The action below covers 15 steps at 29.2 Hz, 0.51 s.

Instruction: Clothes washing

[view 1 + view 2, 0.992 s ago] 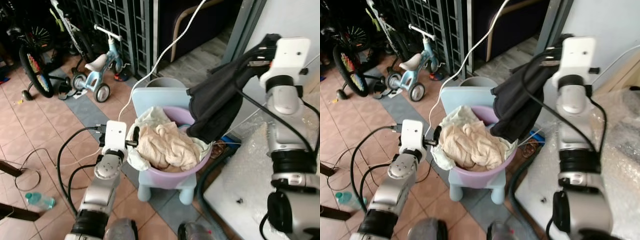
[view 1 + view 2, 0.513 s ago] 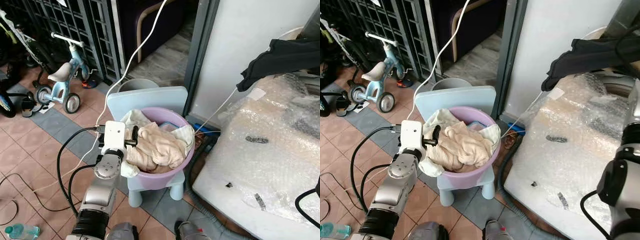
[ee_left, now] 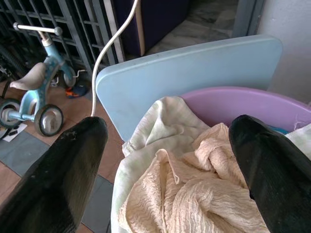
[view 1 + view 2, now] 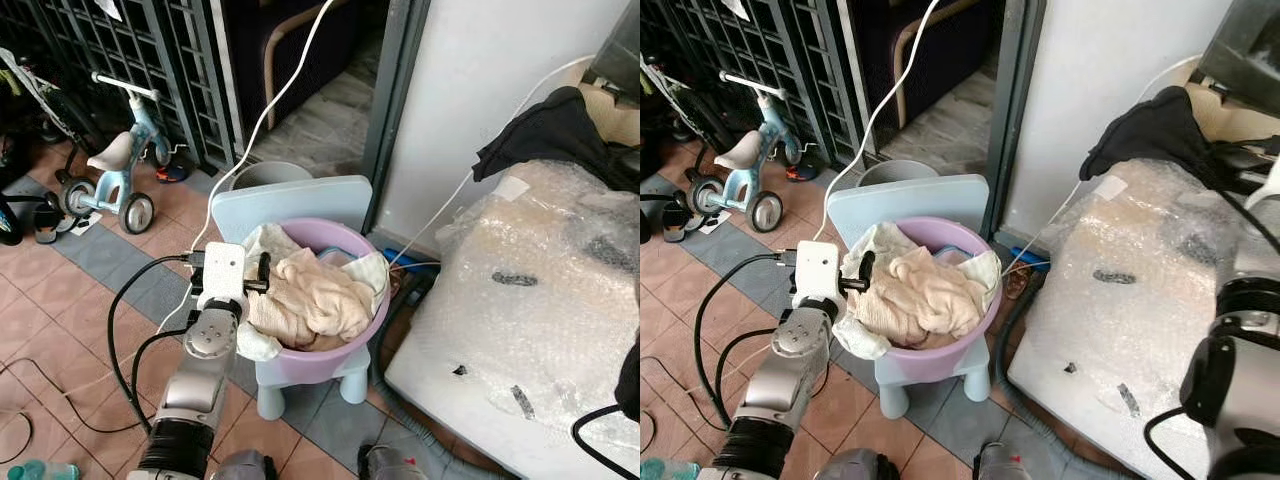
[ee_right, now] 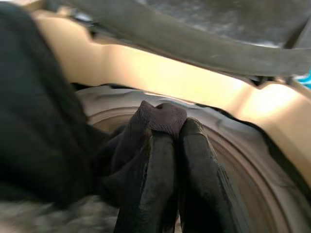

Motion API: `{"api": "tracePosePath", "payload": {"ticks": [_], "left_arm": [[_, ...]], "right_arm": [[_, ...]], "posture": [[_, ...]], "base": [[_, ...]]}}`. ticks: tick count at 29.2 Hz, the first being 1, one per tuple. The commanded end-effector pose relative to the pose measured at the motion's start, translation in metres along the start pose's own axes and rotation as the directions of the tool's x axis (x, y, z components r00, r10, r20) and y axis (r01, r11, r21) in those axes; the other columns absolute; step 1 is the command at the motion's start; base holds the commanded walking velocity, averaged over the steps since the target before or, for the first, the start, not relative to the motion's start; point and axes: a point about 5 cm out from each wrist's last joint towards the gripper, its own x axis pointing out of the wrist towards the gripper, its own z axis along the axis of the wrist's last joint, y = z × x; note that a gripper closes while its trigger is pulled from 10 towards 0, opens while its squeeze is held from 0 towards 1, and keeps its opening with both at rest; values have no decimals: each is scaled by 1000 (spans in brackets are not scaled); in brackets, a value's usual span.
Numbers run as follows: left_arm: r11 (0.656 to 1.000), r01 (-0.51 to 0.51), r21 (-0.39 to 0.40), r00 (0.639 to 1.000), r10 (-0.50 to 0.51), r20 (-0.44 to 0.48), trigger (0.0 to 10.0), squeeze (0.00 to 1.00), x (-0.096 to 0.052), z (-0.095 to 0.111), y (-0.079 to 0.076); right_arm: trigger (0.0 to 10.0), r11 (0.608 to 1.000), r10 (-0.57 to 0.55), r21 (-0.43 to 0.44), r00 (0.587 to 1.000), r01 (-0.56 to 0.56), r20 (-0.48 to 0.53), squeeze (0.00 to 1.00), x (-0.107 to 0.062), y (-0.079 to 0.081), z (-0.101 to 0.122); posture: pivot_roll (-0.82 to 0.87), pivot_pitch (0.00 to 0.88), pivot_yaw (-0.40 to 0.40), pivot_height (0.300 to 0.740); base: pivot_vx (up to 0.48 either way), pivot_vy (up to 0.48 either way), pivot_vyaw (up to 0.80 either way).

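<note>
A purple basin (image 4: pixel 345 345) heaped with beige cloth (image 4: pixel 310 295) and white cloth (image 4: pixel 265 242) sits on a light-blue child's chair (image 4: pixel 290 198). My left gripper (image 4: pixel 262 272) hovers at the basin's left rim, open, with its fingers (image 3: pixel 73 160) spread wide over the laundry. To the right stands a washing machine wrapped in bubble wrap (image 4: pixel 530 310). A dark garment (image 4: pixel 555 135) drapes over its top. My right gripper (image 5: pixel 176 133) is shut on a fold of that dark garment (image 5: pixel 43 121), just above the round drum rim (image 5: pixel 252 165) and under the raised lid (image 5: pixel 194 41).
A blue tricycle (image 4: pixel 115 165) and a metal grille gate (image 4: pixel 130 60) stand at the back left. A white cable (image 4: pixel 270 110) hangs down behind the chair, near a grey bucket (image 4: pixel 262 175). A grey hose (image 4: pixel 400 420) and black cables (image 4: pixel 125 330) lie on the tiled floor.
The view has swung right. My right gripper has carried the dark garment from above the basin over to the washing machine's top. The left gripper has stayed at the basin rim.
</note>
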Motion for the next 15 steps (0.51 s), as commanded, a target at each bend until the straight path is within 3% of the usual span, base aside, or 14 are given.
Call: {"api": "tracePosePath", "payload": {"ticks": [1, 2, 3, 7, 11, 12, 13, 15], "left_arm": [[1000, 9, 13, 1000, -9, -7, 10000, 0, 0, -2, -1], [1000, 8, 13, 1000, -8, -7, 10000, 0, 0, -2, 0], [1000, 1, 15, 1000, -1, -8, 10000, 0, -1, -2, 1], [1000, -9, 17, 1000, 9, -10, 10000, 0, -2, -3, 4], [1000, -11, 18, 1000, 12, -11, 10000, 0, -3, -4, 5], [1000, -12, 18, 1000, 12, -11, 10000, 0, -3, -4, 5], [1000, -12, 18, 1000, 12, -11, 10000, 0, -3, -4, 5], [1000, -10, 19, 1000, 10, -9, 10000, 0, -2, -3, 3]], "right_arm": [[10000, 998, 60, 6, 997, -60, 47, 890, -3, 15, 11], [10000, 998, 69, 0, 997, -69, 40, 890, -4, 18, 10], [10000, 995, 96, 15, 995, -96, -4, 1000, -6, 24, 4], [10000, 993, 115, 20, 993, -114, -33, 1000, -8, 30, 1], [10000, 987, 139, 57, 972, -153, 189, 1000, -11, 33, 30], [10000, 977, 194, 22, 929, -212, 315, 1000, -18, 40, 47], [10000, 977, 194, 22, 929, -212, 315, 1000, -18, 40, 47], [10000, 907, 399, -56, 810, -417, 430, 1000, -38, 73, 64]], "posture": [[23, 0, -7, 740], [23, 0, -7, 740], [28, 0, -9, 740], [33, 0, -10, 740], [35, 0, -13, 740], [30, 0, -13, 740], [30, 0, -13, 740], [29, 0, -12, 740]], "base": [[0, 0, 0], [0, 0, 0], [0, 0, 0], [0, 0, 0], [0, 0, 0], [0, 0, 0], [0, 0, 0], [0, 0, 0]]}}
